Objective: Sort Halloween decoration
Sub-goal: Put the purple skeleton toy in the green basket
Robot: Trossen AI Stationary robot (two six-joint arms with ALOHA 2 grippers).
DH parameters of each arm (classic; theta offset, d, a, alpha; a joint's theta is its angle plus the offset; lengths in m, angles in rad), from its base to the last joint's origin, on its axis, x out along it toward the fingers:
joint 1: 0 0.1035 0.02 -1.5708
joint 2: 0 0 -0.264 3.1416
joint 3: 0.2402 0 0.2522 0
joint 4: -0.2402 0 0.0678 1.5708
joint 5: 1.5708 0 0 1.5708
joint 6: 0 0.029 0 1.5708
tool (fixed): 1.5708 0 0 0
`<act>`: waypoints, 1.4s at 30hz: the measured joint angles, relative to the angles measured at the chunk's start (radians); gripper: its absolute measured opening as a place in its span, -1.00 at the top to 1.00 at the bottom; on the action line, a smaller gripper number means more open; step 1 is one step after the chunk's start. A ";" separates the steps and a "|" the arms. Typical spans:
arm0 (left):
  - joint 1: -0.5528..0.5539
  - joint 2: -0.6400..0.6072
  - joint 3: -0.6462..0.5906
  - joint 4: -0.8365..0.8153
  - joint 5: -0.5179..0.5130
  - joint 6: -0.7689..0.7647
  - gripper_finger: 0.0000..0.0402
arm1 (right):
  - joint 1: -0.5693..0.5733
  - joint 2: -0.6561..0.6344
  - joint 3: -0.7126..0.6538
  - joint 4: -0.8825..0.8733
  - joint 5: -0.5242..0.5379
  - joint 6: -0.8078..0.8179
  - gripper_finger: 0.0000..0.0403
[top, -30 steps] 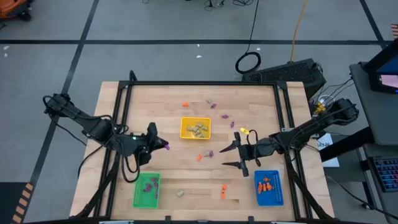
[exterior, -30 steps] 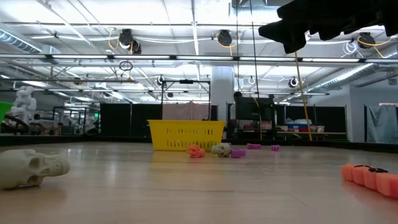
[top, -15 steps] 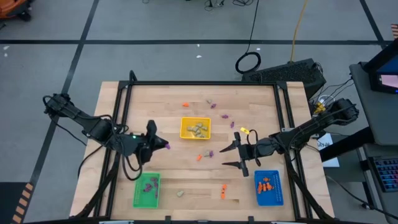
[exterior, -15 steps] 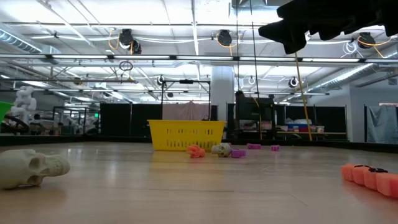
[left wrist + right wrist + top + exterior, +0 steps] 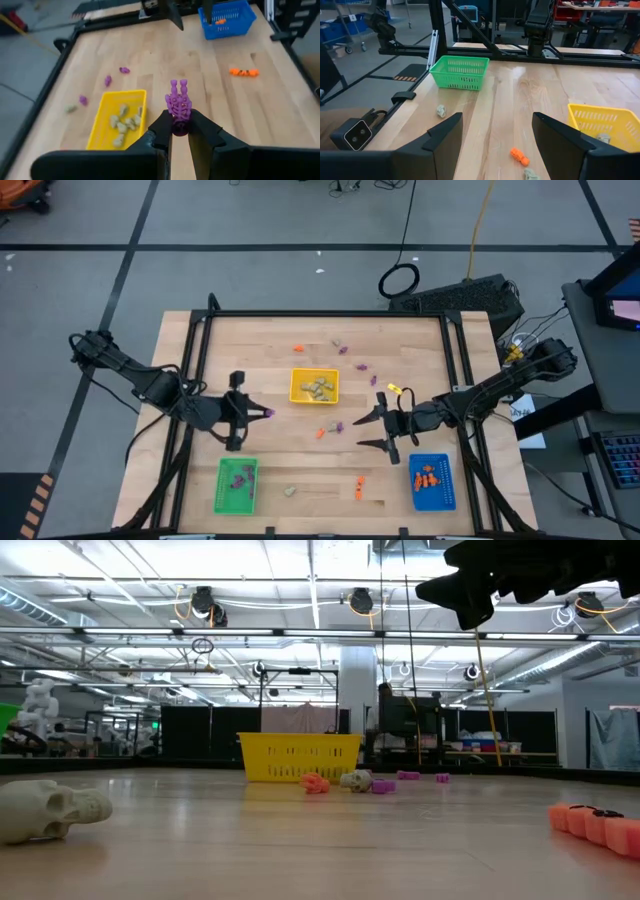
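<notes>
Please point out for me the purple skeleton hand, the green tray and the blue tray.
purple skeleton hand (image 5: 178, 103): left wrist view, on its palm, above the left gripper's fingers.
green tray (image 5: 237, 486): high view, on its floor near the middle.
blue tray (image 5: 432, 482): high view, on its floor beside the orange pieces.

Three trays on the table (image 5: 270, 340): one centre (image 5: 314, 386), one near-left (image 5: 237, 485), one near-right (image 5: 432, 481), trinkets (image 5: 359, 487) scattered between

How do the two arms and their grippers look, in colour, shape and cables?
Both arms are dark, slender and jointed, with black cables along them. The left gripper and right gripper each have two flat black fingers. A small green light glows on the left arm.
</notes>
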 joint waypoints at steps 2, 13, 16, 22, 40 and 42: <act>0.000 0.000 0.000 -0.005 0.001 -0.045 0.79 | 0.000 0.000 0.000 0.000 0.011 0.000 -0.12; 0.000 0.000 0.000 -0.009 0.076 -0.090 0.79 | 0.000 0.000 0.000 0.002 0.052 0.023 -0.12; 0.000 0.000 0.000 -0.010 0.139 -0.134 0.79 | 0.000 0.000 0.000 -0.015 0.051 0.035 -0.12; -0.049 0.002 0.000 -0.030 0.171 -0.196 0.79 | 0.000 0.000 0.000 -0.018 0.051 0.041 -0.12; -0.345 0.191 0.000 -0.069 0.248 -0.515 0.79 | 0.000 0.000 0.000 -0.025 0.048 0.101 -0.12; -0.353 0.228 -0.001 -0.084 0.287 -0.564 0.79 | 0.000 0.000 0.000 -0.025 0.048 0.105 -0.12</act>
